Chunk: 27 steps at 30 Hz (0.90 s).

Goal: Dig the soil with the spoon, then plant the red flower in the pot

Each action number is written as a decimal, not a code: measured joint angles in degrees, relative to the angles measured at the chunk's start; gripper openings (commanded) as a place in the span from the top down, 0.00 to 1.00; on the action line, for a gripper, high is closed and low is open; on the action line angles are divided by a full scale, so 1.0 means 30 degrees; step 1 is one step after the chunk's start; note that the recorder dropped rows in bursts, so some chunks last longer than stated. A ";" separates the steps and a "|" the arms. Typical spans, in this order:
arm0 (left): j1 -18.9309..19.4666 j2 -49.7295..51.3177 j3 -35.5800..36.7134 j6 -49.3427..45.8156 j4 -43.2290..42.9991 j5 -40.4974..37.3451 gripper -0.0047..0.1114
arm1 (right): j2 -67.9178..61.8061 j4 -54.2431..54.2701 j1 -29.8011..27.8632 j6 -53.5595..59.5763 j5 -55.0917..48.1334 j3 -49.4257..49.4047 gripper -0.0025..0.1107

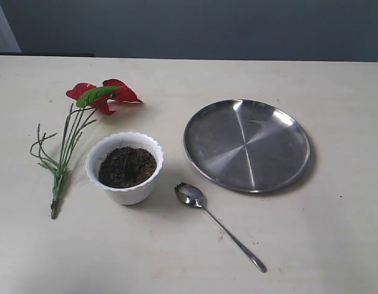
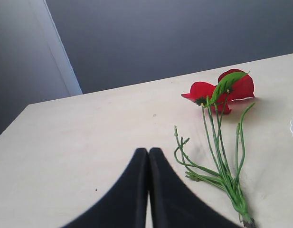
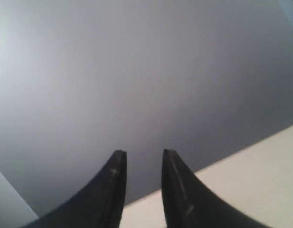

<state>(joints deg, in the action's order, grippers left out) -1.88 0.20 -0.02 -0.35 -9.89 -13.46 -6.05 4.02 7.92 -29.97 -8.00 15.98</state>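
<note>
Exterior: the spoon (image 1: pixel 216 224) is lying just right of the pot (image 1: pixel 130 195), which is holding the soil (image 1: pixel 127 166); the flower (image 1: pixel 103 95) is lying to its left. Left wrist: the left gripper (image 2: pixel 148 152) is sitting closed and empty. Right wrist: the right gripper (image 3: pixel 143 154) is hanging parted and empty; it should be aiming mid-handle.

The pot (image 1: pixel 124 187) sits on the table (image 1: pixel 336 245) with the soil (image 1: pixel 127 166) inside it. The flower (image 1: pixel 102 97) lies flat just left of the pot. The spoon (image 1: pixel 220 227) lies in front, to the pot's right. The plate (image 1: pixel 247 146) sits behind the spoon, right of the pot.
</note>
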 measured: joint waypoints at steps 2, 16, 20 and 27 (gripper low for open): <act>0.0000 0.0000 0.0000 0.0000 0.0000 -0.0037 0.96 | -0.1866 0.0096 0.0539 0.2234 -0.1892 0.1385 0.74; 0.0000 0.0000 0.0000 0.0115 0.0000 -0.0037 0.96 | -1.7510 0.3294 0.6543 1.3831 -1.2023 0.8796 0.85; 0.0000 0.0000 0.0000 0.0115 -0.0035 -0.0037 0.96 | -2.0642 -0.0010 0.9552 1.0785 -1.3093 0.9133 0.84; 0.0000 0.0000 0.0000 0.0115 -0.0035 -0.0037 0.96 | -2.4298 -0.1045 1.4723 0.8713 -1.1578 0.9144 0.84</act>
<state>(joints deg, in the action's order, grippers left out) -1.88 0.20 -0.02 0.00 -9.99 -13.57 -78.94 0.89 52.09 -3.83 -42.74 43.42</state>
